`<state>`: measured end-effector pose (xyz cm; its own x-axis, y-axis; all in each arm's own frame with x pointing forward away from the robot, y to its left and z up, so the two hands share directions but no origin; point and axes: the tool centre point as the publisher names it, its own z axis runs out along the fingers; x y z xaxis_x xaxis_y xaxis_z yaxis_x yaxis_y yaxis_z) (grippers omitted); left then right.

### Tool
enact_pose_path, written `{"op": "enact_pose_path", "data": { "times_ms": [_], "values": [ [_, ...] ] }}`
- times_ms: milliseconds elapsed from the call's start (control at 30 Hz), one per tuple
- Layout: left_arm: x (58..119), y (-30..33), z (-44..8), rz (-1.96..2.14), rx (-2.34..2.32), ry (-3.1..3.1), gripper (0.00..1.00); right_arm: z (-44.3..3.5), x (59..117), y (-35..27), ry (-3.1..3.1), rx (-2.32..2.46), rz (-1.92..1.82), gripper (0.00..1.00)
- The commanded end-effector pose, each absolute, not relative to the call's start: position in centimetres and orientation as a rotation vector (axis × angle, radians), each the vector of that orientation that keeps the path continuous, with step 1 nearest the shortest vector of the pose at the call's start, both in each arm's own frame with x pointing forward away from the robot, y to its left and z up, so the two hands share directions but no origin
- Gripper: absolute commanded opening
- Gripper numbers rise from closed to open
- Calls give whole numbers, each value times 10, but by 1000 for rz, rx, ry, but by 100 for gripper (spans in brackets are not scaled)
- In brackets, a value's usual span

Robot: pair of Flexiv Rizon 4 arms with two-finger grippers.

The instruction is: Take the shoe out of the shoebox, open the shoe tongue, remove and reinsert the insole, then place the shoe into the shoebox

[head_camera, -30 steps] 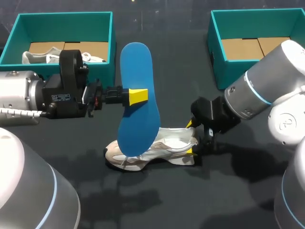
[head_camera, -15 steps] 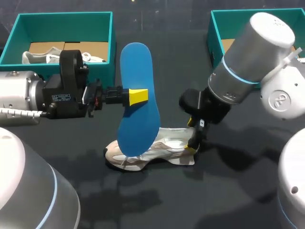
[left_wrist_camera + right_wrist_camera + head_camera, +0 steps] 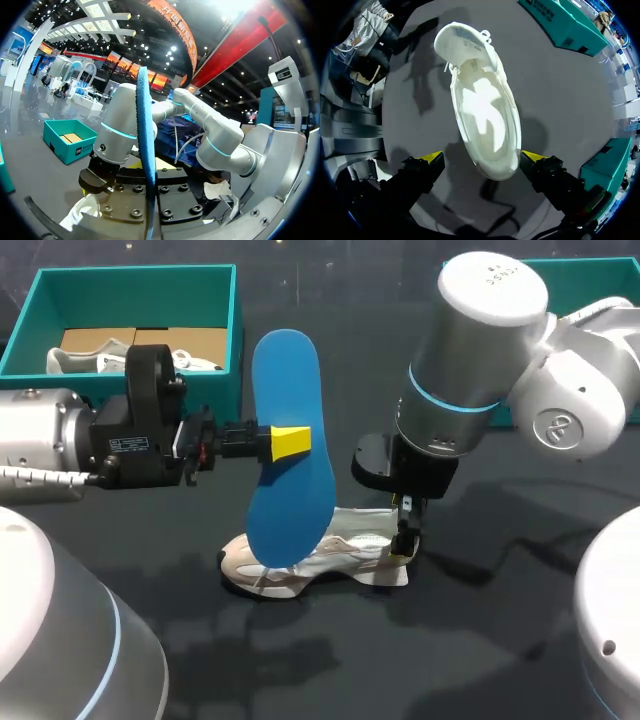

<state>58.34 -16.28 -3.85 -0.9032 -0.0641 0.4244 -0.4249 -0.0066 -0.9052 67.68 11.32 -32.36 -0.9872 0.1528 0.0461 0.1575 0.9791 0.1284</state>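
Observation:
My left gripper [image 3: 290, 441] is shut on a blue insole [image 3: 290, 455], holding it on edge above the table's middle. In the left wrist view the insole [image 3: 145, 150] stands edge-on, straight out from the gripper. Under it a white shoe [image 3: 320, 555] lies on the dark table, toe to the left. My right gripper [image 3: 405, 540] hangs over the shoe's heel. In the right wrist view the shoe [image 3: 482, 110] shows its open inside and lifted tongue. There my right gripper [image 3: 484, 165] is open, one yellow fingertip [image 3: 432, 159] on each side of the heel, clear of it.
A teal shoebox [image 3: 130, 280] at the back left holds another white shoe [image 3: 80, 360]. A second teal shoebox [image 3: 455, 330] stands at the back right behind my right arm. The table's front is bare dark cloth.
My right arm has swung leftward and risen over the shoe's heel, turning its wrist upright, while its gripper stayed by the heel. The left arm and insole have not moved.

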Motion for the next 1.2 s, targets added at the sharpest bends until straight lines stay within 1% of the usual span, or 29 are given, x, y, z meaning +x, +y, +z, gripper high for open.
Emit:
{"op": "enact_pose_path", "data": {
  "times_ms": [33,333,467,500,933,1200],
  "values": [
    [585,-166,-39,1997,513,-2009,0,-322,679,119,-3096,-238,-172,100],
    [585,-166,-39,1997,513,-2009,0,-305,697,143,-3101,-189,-102,100],
    [585,-166,-39,1997,513,-2009,0,-306,707,154,-3121,-140,-147,100],
    [585,-166,-39,1997,513,-2009,0,-305,709,154,-3153,-121,-230,100],
    [585,-166,-39,1997,513,-2009,0,-305,709,154,-3153,-121,-230,100],
    [585,-166,-39,1997,513,-2009,0,-324,718,173,-3141,-134,-171,100]
  ]
}}
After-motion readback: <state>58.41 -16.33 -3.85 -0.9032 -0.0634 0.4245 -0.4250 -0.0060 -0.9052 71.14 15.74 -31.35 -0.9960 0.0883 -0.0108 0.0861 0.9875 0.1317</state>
